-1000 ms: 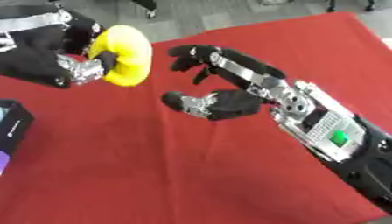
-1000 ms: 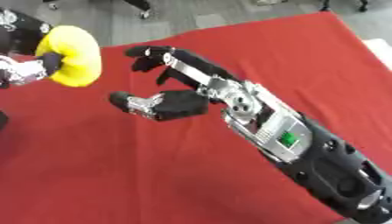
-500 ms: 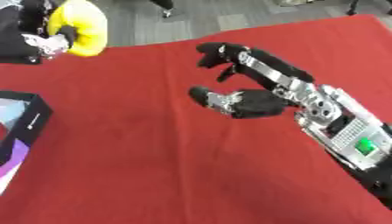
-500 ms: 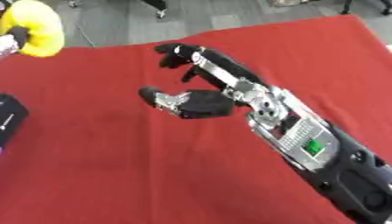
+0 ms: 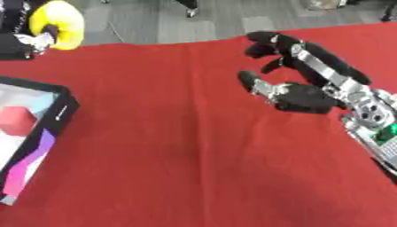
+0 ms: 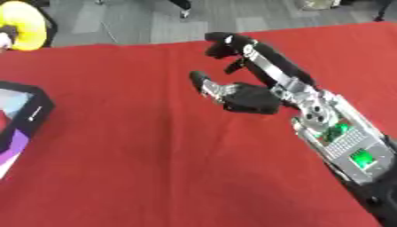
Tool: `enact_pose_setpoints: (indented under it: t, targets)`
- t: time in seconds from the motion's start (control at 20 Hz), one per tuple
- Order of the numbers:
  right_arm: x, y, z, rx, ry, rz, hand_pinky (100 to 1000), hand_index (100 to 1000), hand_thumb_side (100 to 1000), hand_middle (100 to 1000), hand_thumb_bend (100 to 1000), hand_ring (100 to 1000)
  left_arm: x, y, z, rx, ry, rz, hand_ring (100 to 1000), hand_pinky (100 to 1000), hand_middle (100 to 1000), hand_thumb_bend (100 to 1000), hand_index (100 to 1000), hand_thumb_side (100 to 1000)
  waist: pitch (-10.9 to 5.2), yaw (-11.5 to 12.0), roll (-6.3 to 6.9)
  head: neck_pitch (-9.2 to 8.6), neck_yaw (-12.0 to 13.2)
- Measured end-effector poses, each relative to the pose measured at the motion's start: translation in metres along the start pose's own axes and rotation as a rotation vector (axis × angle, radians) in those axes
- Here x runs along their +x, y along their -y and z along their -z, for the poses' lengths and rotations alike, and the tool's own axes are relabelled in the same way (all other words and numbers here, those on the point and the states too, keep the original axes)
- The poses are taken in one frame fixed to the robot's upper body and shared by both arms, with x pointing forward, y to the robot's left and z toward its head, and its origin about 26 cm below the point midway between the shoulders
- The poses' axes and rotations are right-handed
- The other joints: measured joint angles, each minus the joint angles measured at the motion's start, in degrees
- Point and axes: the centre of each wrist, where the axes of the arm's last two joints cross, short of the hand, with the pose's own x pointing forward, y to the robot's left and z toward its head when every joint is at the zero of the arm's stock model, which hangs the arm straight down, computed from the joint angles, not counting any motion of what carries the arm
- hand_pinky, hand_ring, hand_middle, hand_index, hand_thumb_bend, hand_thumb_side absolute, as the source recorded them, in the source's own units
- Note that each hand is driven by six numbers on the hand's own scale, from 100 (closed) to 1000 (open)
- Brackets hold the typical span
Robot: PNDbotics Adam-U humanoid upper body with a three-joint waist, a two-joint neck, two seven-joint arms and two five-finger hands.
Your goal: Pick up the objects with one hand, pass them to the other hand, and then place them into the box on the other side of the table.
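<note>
Up top-left, left robot hand (image 5: pixel 23 41) round yellow ring (image 5: pixel 64 23), beyond box (image 5: pixel 60 111) edge

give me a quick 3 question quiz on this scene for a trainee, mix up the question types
1. True or false: the right hand holds the yellow ring.
2. What lies inside the box? A) a red block B) a green cup C) a banana
3. Fill in: the yellow ring is held by the ___ hand.

Key:
1. False; the right hand is open and holds nothing above the red cloth.
2. A; a red block.
3. left
</note>
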Motion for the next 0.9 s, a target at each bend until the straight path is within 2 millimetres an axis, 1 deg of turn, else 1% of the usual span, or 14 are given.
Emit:
enact_pose_setpoints:
  t: [0.2,0.4,0.55,0.7,0.9]
  targets:
    - [-0.007,0.005,-0.006,-0.074,-0.053,0.027,719,929,575,775,122,860,-0.022,-0.004,-0.002,0.069,-0.068,0.001,597,746,535,100,626,285,0.14,0.03,-0.39,-0.02,1.01]
    - [-0.012,0.013,-0.01,-0.144,-0.083,0.049,714,927,548,770,149,859,-0.041,-0.009,-0.006,0.125,-0.138,-0.005,600,745,537,100,626,267,0.18,0.03,-0.66,-0.02,2.27]
    - [-0.014,0.021,-0.012,-0.193,-0.085,0.072,708,924,522,764,179,854,-0.057,-0.008,-0.01,0.145,-0.193,0.0,604,745,540,100,628,251,0.35,0.0,-0.83,-0.02,3.23]
    - [-0.015,0.028,-0.013,-0.242,-0.085,0.094,702,919,537,757,167,838,-0.071,-0.008,-0.015,0.156,-0.243,0.016,612,748,547,100,635,226,0.46,0.0,-0.85,-0.02,4.1]
    - [-0.016,0.037,-0.015,-0.303,-0.085,0.124,698,917,530,751,167,833,-0.088,-0.005,-0.021,0.156,-0.302,0.033,617,749,554,100,639,215,0.49,-0.08,-1.07,-0.02,5.2]
